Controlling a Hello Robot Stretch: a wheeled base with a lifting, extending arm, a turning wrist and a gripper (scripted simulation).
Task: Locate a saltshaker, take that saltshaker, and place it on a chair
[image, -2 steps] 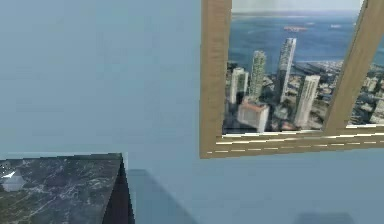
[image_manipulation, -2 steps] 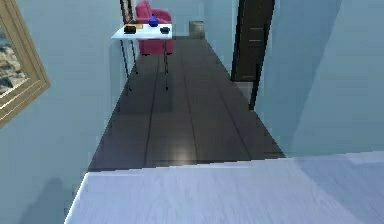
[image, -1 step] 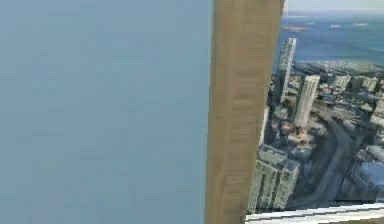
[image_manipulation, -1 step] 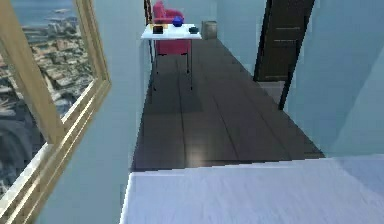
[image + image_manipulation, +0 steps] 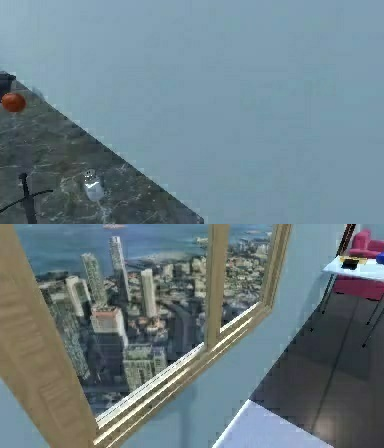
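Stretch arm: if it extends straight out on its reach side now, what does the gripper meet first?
Probably the white surface at the arm side view's bottom edge, if the reach is low; above it, the blue wall under the window comes next. Height and depth are unclear.

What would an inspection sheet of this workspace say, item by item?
surface: dark marble counter along a pale blue wall.
job's things: small clear shaker-like thing standing on the counter; pink chair beside a white table, at the arm side view's upper right.
clutter: orange-red round thing and thin dark utensil, both on the counter.
pincer: nothing seen.
cables: nothing seen.
surroundings: wood-framed window with a city view; dark floor.
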